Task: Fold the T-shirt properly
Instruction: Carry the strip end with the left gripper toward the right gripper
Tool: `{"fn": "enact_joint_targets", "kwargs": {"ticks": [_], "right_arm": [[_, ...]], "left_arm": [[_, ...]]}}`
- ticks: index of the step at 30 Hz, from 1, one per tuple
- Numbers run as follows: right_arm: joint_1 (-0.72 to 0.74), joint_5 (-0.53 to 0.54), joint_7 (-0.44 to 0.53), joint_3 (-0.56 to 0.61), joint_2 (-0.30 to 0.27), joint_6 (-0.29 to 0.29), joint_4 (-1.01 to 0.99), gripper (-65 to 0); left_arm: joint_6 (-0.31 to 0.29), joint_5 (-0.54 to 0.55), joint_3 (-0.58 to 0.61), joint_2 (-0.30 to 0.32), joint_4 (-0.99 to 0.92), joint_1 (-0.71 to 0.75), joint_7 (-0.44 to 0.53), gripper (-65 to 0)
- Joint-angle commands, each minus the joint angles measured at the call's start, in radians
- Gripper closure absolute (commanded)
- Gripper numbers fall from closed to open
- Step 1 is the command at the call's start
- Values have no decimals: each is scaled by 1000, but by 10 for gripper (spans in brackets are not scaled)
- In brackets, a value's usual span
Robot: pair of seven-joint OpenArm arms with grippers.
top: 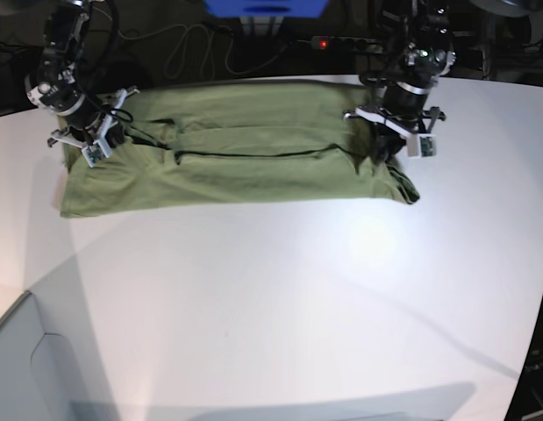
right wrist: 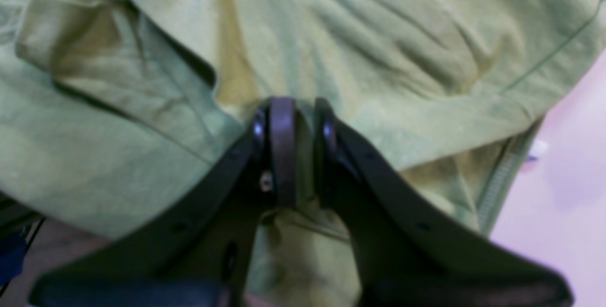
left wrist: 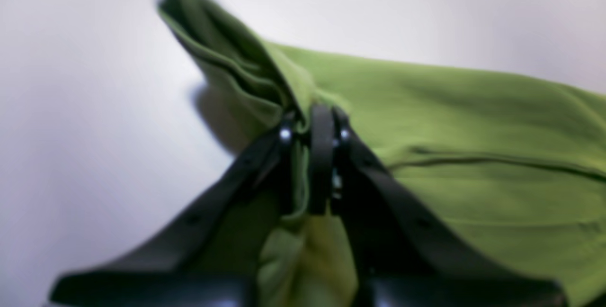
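The near half of the white worktop (top: 280, 307) lies bare in the base view. Beyond it, across the far part of the surface, the T-shirt (top: 236, 167) lies spread sideways as a long green band, already folded over lengthwise, with a dark seam line running along its middle.

At the shirt's end on the base view's right, the left gripper (left wrist: 315, 129) has its jaws clenched on a bunched ridge of the cloth; the left wrist view shows fabric pinched between them and a fold standing up just beyond the tips. At the opposite end, the right gripper (right wrist: 293, 124) is likewise clamped on the fabric, with wrinkled layers spreading away from the jaws and a ribbed edge, apparently the neckline, showing near the worktop's edge.

With both ends held, the step in hand looks like a lift and carry to bring one edge of the shirt over the rest. To do it well, the right arm should stay still and hold its end in place while the left arm alone carries its end over toward it, so that the cloth does not sag or twist. The held edge should travel straight across and come down square on the matching edge. Each grip appears to hold several layers, so an even pull matters; a jerk could drag the lower layer and spoil the fold already made.
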State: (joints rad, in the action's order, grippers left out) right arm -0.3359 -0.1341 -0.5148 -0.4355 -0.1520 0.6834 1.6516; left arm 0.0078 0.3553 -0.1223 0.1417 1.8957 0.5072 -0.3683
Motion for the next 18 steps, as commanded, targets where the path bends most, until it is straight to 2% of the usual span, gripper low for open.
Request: {"fn": "enact_joint_targets", "kwargs": {"ticks": [1,9,18], "right_arm": [[1,-3,-5,-1,-10,15,8,-48],[1,-3,-6,-1,-11,15,8,-48],[1,-3,-8,-1,-24,15,8,-48]], "left_arm": [[-1,4,28,5,18,5,18,0],[1,3,286,5,-2,-69,18,0],[1,3,497,5,-78,-170,18,0]]}}
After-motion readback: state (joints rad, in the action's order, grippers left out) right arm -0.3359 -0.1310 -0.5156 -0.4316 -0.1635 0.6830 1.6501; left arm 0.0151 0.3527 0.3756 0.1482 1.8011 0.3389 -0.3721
